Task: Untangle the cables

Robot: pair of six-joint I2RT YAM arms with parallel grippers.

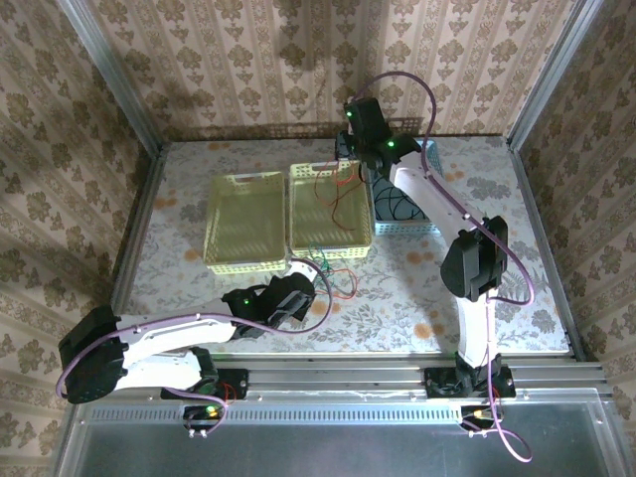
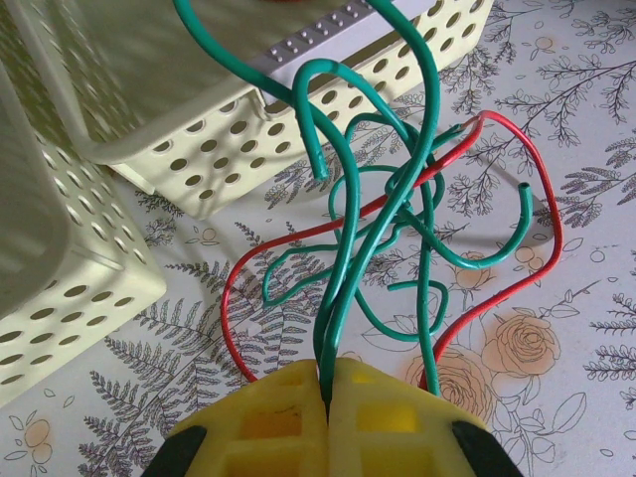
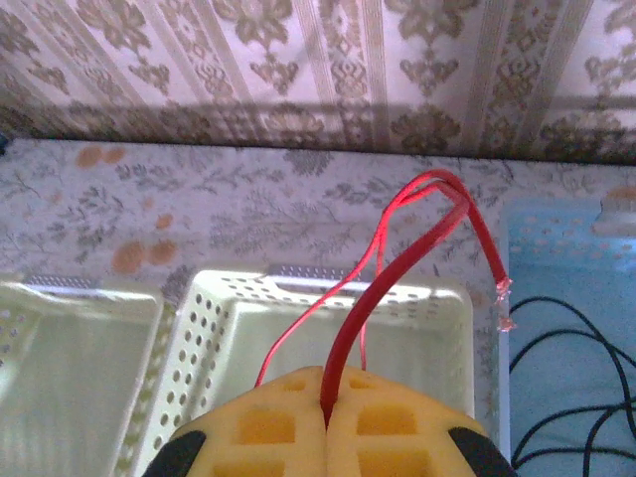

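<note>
Green cable (image 2: 434,109) — upper ends off-frame

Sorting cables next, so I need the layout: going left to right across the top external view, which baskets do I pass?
Left yellow basket → middle yellow basket, with red cables in it → blue basket, with black cables in it.

White arms (image 1: 169,333), lilac cables (image 1: 401,76), yellow claws (image 2: 326,390)

Three baskets: yellow basket (image 1: 243,264) at nine o'clock, second yellow basket (image 1: 333,250) beside it, blue basket (image 1: 407,229) at three o'clock. Two grippers: left gripper (image 2: 326,376), right gripper (image 3: 326,386); cables (image 2: 343,248) too tangled to count.
</note>
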